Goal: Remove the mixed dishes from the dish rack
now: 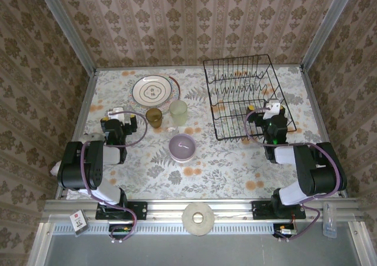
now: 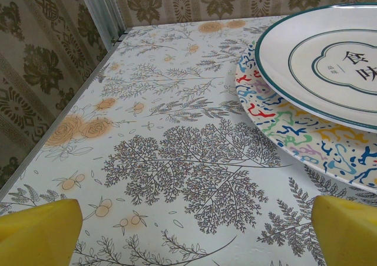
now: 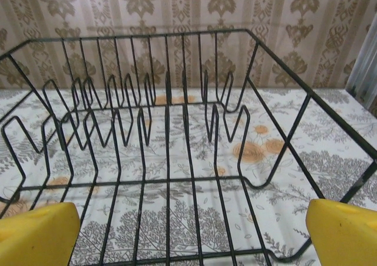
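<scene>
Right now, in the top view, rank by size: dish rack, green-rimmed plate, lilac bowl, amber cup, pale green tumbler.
1. dish rack
2. green-rimmed plate
3. lilac bowl
4. pale green tumbler
5. amber cup

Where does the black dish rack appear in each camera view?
Top external: dish rack at the right rear of the floral tablecloth.
Right wrist: dish rack directly ahead, wires spanning the frame.
Left wrist: camera faces the green-striped plate.
Shared landmark: the floral tablecloth.
</scene>
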Controlling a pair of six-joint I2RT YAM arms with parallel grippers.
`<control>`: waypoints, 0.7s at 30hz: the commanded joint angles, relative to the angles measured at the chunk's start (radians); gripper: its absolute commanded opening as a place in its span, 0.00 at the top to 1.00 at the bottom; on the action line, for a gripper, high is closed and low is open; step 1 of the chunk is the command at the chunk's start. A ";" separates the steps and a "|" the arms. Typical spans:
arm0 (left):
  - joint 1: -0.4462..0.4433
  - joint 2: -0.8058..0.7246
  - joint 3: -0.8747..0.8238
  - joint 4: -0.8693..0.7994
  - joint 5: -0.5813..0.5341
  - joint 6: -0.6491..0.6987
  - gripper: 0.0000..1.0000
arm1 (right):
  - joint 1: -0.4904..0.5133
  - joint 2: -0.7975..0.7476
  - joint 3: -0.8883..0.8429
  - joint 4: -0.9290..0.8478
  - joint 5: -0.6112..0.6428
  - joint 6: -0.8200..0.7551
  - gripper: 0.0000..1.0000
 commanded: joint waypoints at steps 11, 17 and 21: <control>-0.007 -0.001 0.027 -0.021 0.010 0.010 0.00 | -0.004 0.032 0.023 -0.163 0.014 0.017 0.00; -0.007 -0.001 0.027 -0.020 0.010 0.010 0.00 | -0.004 0.032 0.026 -0.166 0.013 0.018 0.00; -0.007 -0.001 0.027 -0.021 0.010 0.010 0.00 | -0.004 0.032 0.025 -0.167 0.012 0.018 0.00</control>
